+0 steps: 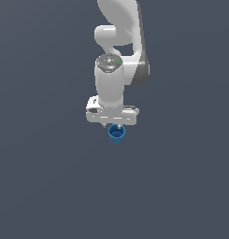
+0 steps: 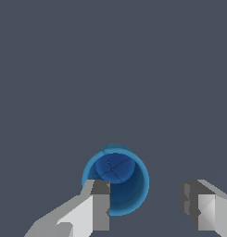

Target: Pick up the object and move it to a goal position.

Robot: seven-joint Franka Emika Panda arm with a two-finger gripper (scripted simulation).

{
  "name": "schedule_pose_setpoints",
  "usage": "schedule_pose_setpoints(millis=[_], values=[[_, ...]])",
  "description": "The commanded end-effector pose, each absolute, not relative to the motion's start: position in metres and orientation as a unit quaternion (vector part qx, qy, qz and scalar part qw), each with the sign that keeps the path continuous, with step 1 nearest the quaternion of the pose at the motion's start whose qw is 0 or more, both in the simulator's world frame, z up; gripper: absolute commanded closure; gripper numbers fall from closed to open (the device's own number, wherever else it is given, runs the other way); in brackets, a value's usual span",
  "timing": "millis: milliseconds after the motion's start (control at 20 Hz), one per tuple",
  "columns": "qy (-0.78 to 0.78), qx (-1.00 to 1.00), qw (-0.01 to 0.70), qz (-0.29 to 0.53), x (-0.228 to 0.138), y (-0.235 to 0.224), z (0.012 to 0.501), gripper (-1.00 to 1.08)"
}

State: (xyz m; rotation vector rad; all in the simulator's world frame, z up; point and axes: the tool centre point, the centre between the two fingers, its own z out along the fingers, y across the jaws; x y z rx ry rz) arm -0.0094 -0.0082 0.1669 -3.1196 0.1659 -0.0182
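The object is a small bright blue cup (image 1: 117,134) with a hollow top, standing upright on the dark grey surface. My white gripper (image 1: 115,125) is right above it, pointing down. In the wrist view the cup (image 2: 116,172) shows from above. The gripper (image 2: 145,201) is open. One fingertip (image 2: 101,203) overlaps the cup's rim, and the other fingertip (image 2: 190,201) stands well apart from the cup. The cup is narrower than the gap between the fingers and lies off-centre, toward the one finger. No goal marker shows.
The arm (image 1: 118,42) rises behind the gripper in the exterior view. The dark grey surface (image 1: 46,177) stretches all around, with no other objects or edges in view.
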Motion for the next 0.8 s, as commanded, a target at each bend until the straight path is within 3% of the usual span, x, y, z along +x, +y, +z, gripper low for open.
schedule_pose_setpoints(millis=[0, 750], values=[[0.08, -0.997, 0.013, -0.006, -0.014, -0.008, 0.162, -0.2], [0.317, -0.948, 0.041, -0.003, -0.053, -0.012, 0.12, -0.2]])
